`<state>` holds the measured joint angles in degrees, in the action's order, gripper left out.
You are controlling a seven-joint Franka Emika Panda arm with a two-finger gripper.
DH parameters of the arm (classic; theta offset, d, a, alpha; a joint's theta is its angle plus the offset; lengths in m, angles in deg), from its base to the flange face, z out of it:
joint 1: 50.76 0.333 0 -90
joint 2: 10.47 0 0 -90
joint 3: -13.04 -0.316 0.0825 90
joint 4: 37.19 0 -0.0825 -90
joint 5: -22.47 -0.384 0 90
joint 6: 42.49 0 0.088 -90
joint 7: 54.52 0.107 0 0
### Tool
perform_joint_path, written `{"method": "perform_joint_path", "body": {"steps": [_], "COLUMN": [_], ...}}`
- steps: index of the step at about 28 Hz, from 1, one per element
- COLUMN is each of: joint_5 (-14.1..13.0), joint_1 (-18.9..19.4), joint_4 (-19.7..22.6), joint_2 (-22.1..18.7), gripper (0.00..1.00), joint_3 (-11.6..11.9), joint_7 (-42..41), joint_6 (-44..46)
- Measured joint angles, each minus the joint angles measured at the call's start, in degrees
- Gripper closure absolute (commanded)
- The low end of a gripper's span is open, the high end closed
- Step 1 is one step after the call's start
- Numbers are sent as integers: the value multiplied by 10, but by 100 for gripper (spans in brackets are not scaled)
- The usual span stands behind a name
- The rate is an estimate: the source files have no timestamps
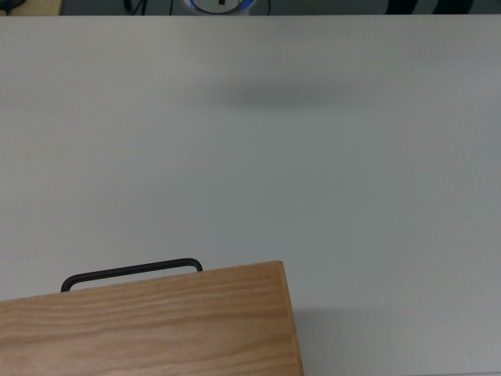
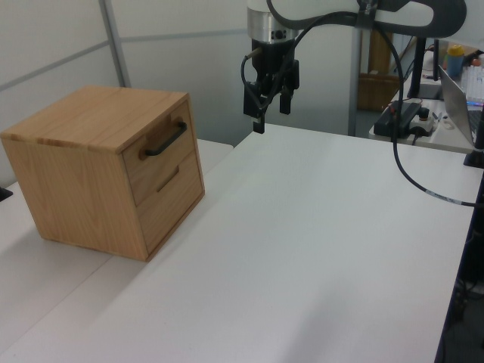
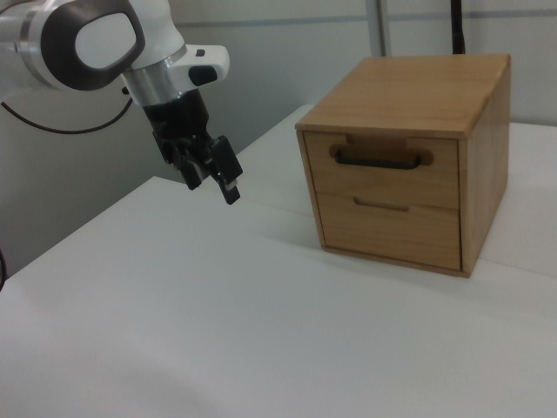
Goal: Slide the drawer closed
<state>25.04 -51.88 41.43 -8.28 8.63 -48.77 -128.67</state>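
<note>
The drawer (image 2: 157, 142) is the upper one of a wooden cabinet (image 2: 91, 121); its front panel with the black bar handle (image 2: 166, 140) sits flush with the cabinet face. The right view shows the same drawer (image 3: 383, 174) with no gap around its front. In the top view only the handle (image 1: 131, 272) and the cabinet top (image 1: 156, 329) show. My gripper (image 2: 271, 115) hangs open and empty above the table, well off to the left view's right of the cabinet. In the right view the gripper (image 3: 218, 183) is at the right view's left of the cabinet.
A second drawer (image 2: 170, 200) with a recessed grip sits below the first. The white table (image 2: 302, 249) stretches out in front of the cabinet. A desk with a laptop, bottles and cables (image 2: 423, 113) stands behind the arm at the left view's right.
</note>
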Motion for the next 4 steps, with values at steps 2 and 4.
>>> {"method": "perform_joint_path", "body": {"steps": [2,4], "joint_5": [0,0], "joint_1": [0,0], "joint_4": [0,0], "joint_2": [0,0], "gripper": [0,0], "joint_3": [0,0], "joint_7": [0,0], "joint_6": [0,0]}}
